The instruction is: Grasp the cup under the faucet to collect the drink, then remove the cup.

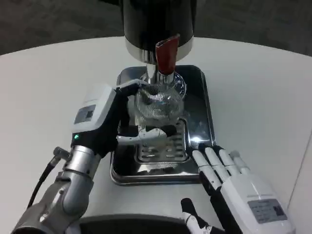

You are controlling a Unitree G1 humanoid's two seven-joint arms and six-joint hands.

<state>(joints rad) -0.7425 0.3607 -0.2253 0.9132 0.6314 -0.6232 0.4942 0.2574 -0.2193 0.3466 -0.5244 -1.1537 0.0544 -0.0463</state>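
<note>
A clear ribbed plastic cup (158, 103) is held upright over the drip grate (163, 146), directly beneath the red faucet lever (165, 56) of the black and silver drink dispenser (158, 24). My left hand (105, 122) grips the cup from its left side, thumb reaching under its front and fingers wrapped behind it. My right hand (234, 183) is held open above the table at the tray's front right corner, fingers apart and pointing toward the tray, holding nothing.
The dispenser stands on a shiny metal tray (202, 102) in the middle of the round white table (258, 97). The table's edge curves behind the dispenser, with dark floor beyond. A black cable runs along my left forearm (63, 190).
</note>
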